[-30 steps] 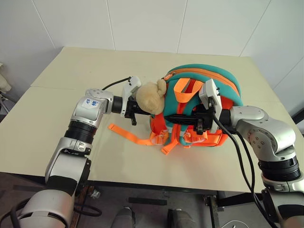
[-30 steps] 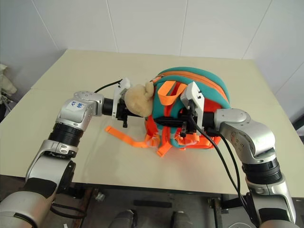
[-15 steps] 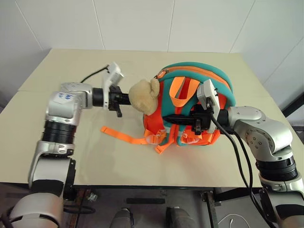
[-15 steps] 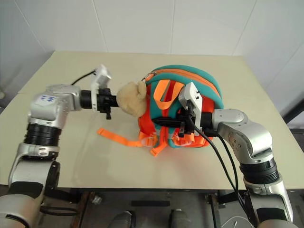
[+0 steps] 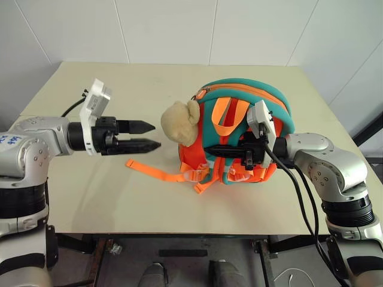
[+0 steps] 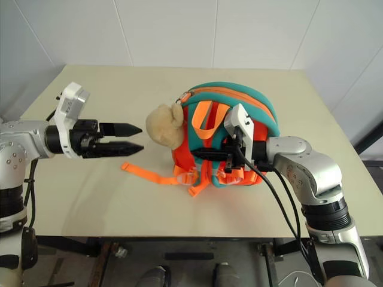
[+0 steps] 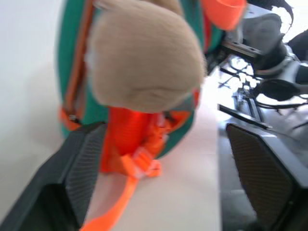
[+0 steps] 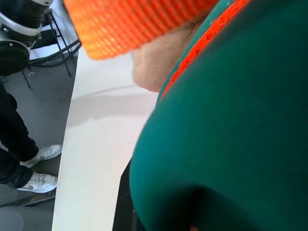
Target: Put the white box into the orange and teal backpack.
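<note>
A: Item one, left gripper (image 5: 149, 135). Status?

B: Jaws spread wide, holding nothing. A moment ago they were shut beside the tan plush ball (image 5: 179, 122); now they have opened and drawn back to the robot's left, well apart from it. The forearm lies nearly level over the table (image 5: 90, 191), jaws aimed right, toward the plush.

A: Item two, right gripper (image 5: 222, 150).

B: Unchanged. Shut; the black fingers reach level and leftward into the orange straps on the front of the orange and teal backpack (image 5: 251, 104). It seems to be pinching strap or fabric there, but what exactly lies between the jaws I cannot tell. The right wrist view has teal fabric and orange webbing pressed close to the lens.

A: Item three, the backpack itself.

B: Resting on the table right of centre, strap side facing the robot, one loose orange strap (image 5: 158, 173) trailing left across the tabletop. The plush hangs at its left shoulder.

A: Item four, the white box.

B: No entry: not on the table anywhere these views reach. It may already be inside the bag; I cannot confirm.

A: Meaning for the task?

B: In my judgement the left arm is free for another job, while the right steadies the bag.
</note>
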Controlling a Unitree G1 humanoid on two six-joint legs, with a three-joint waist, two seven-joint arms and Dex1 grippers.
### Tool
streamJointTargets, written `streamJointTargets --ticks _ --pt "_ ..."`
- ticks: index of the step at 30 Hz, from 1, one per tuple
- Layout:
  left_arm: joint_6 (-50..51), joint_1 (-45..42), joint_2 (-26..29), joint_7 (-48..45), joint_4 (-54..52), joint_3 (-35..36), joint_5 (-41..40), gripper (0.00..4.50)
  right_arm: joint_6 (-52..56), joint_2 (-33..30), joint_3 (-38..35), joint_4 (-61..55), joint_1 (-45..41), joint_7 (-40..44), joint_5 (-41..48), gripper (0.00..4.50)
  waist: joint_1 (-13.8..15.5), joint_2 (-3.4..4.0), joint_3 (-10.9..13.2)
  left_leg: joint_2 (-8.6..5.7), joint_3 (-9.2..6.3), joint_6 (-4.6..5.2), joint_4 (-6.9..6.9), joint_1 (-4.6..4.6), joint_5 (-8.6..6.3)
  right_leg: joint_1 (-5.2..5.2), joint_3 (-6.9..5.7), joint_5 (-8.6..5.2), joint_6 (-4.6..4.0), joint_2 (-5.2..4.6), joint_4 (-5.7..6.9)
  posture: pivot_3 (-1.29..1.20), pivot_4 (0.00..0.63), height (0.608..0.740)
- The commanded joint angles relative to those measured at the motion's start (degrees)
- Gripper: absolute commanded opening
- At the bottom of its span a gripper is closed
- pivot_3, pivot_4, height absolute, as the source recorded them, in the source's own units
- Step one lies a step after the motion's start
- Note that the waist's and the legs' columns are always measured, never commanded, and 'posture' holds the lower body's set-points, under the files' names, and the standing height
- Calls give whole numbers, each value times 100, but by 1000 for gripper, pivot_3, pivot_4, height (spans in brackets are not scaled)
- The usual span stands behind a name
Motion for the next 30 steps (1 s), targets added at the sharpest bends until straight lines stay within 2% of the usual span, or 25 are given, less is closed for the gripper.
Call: streamJointTargets --ticks 1,6,14,17,25,28,30 --pt "-242 -56 -17 247 -123 116 -138 4477 -69 -52 -129 -153 -66 44 49 0 3 0 0 0 -1 0 0 0 0 0 0 0 0 0 0 0 150 740" --pt "-825 -439 -634 832 244 14 -58 4477 -60 -69 -145 -184 -49 27 45 0 15 0 0 -1 -2 0 4 1 0 2 -1 0 0 0 3 0 150 740" --pt "-1769 -870 -1412 1074 953 -466 267 4477 -61 -50 -154 -224 -6 -40 26 0 -2 0 0 -3 1 0 3 0 0 1 1 1 1 0 -1 0 150 740" --pt "-1650 -916 -1382 1070 1028 -604 242 3848 -35 -56 -174 -273 35 -89 38 0 0 0 0 -2 3 0 0 1 0 -1 3 1 2 1 0 0 150 740" --pt "-1117 -1037 -861 1043 1038 -722 246 1463 -17 -105 -246 -350 150 -160 73 0 4 0 0 -2 2 0 0 1 0 0 3 1 2 1 0 0 150 740" --pt "-980 -1080 -717 1057 1035 -725 232 822 -23 -95 -250 -364 165 -185 74 0 3 0 0 -2 2 0 0 1 0 0 3 1 2 0 0 0 150 740" --pt "-839 -1145 -590 1090 1026 -692 217 624 -28 -97 -258 -375 181 -192 81 0 -1 0 0 -2 2 0 -1 1 0 0 3 1 2 1 0 0 150 740"
